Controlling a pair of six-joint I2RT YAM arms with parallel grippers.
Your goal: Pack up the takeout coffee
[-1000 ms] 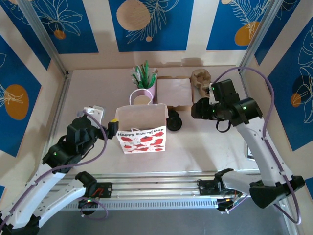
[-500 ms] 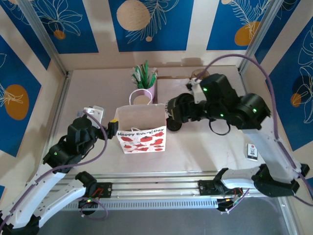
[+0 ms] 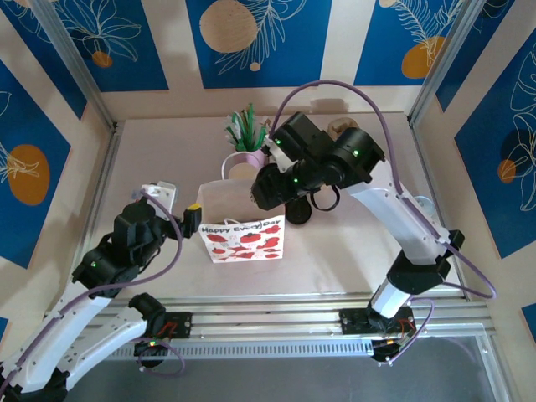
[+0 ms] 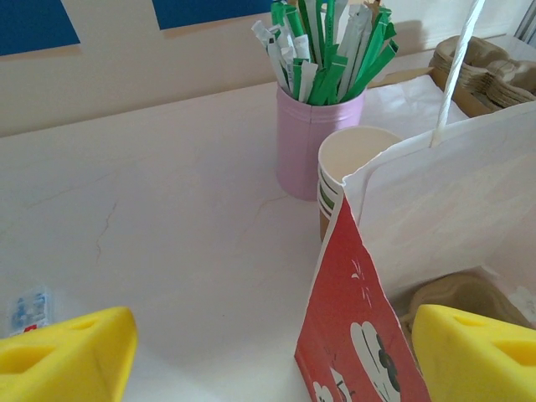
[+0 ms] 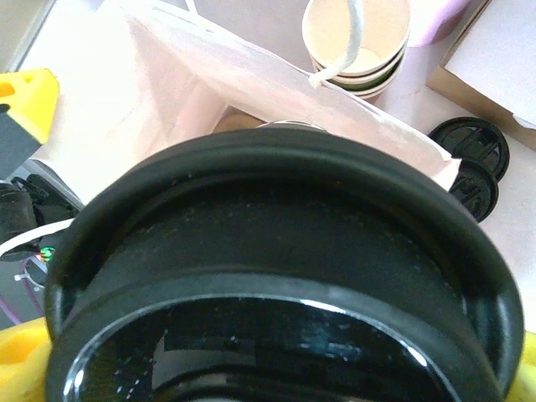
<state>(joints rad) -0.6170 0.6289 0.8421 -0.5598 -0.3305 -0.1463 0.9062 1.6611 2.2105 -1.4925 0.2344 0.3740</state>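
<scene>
While the right gripper (image 3: pixel 266 189) clamps it from both sides, the black-lidded coffee cup (image 5: pixel 276 276) hangs over the open mouth of the paper bag (image 3: pixel 243 228), toward the bag's right side. Just beyond the bag stands a stack of paper cups (image 5: pixel 356 42), with a pink holder of green and white sticks (image 4: pixel 314 142) behind it. Two black lids (image 5: pixel 469 163) lie on the table right of the bag. At the bag's left end, the left gripper (image 3: pixel 194 213) has its yellow fingers (image 4: pixel 71 352) spread apart, gripping nothing.
</scene>
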